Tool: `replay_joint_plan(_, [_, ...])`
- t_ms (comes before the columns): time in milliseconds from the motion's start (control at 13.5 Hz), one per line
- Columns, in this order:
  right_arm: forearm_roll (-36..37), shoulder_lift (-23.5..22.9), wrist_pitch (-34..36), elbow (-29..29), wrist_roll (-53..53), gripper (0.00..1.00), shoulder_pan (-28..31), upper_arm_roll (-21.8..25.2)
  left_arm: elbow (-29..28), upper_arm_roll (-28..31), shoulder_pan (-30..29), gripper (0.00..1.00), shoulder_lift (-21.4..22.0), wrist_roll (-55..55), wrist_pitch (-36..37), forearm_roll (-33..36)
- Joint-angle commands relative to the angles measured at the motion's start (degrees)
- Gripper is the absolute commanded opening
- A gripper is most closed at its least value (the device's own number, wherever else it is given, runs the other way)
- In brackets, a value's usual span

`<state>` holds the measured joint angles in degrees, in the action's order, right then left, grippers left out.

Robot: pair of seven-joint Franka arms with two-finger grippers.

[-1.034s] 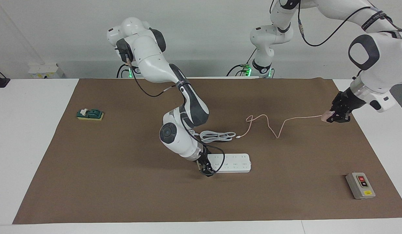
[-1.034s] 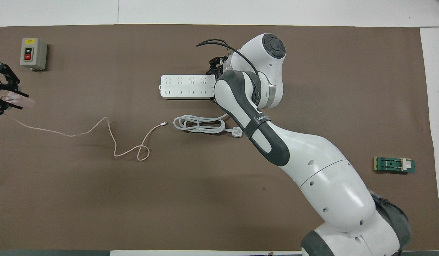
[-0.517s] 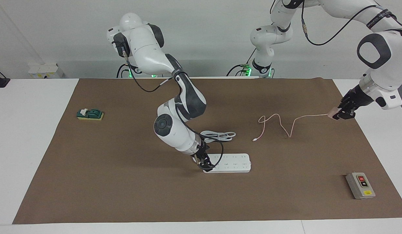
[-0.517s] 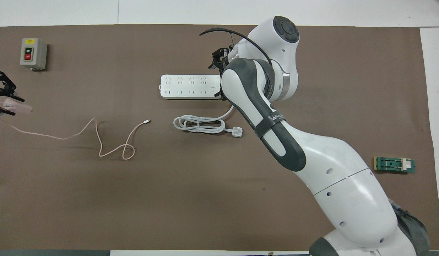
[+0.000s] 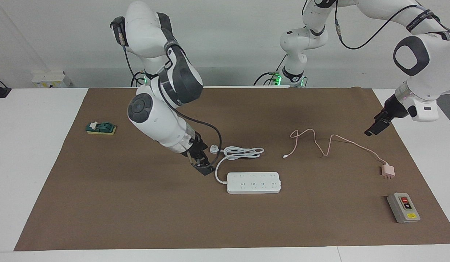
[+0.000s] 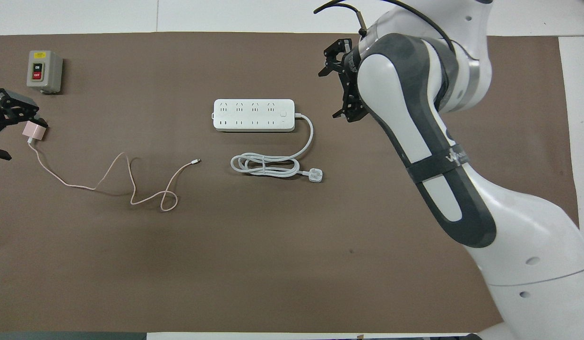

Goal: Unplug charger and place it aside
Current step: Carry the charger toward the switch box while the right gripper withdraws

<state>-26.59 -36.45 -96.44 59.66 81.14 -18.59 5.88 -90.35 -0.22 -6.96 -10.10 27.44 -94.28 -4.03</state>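
Pink cube charger (image 5: 387,170) lying on brown mat (image 5: 137,218), thin cable (image 5: 319,143) looped

Small pale-pink cube charger (image 5: 387,171) now lies released on the brown mat, lower right; left gripper (image 5: 373,129) hangs open above. Right gripper (image 5: 202,165) is lifted off the white power strip (image 5: 253,182).

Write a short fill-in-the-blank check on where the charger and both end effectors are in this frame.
1. The charger lies on the mat, held by ____ end effector.
2. Nearest the charger's cube sits the grey ____ box.
3. The power strip has ____ plugged into it.
4. The left end effector and the right end effector both stand ____.

Answers: neither; button; nothing; open
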Motion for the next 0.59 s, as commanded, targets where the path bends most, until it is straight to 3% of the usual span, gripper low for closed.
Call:
replay_joint_plan(0, [3.9,5.7,4.1,2.7,-9.2,1.00,2.9,-0.3,-1.2,0.3,2.8,1.00,4.5,-9.2,3.8,-0.3])
replay_joint_plan(295, [9.3,11.0,10.6,3.3,-22.7,1.00,6.4,-0.3,-2.9,0.4,7.7,1.00,9.2,-19.7,11.8,0.2])
replay_joint_plan(517, [12.5,13.2,14.1,3.3,-33.9,1.00,8.6,-0.3,-7.1,0.7,7.1,1.00,12.8,-20.6,9.4,0.2])
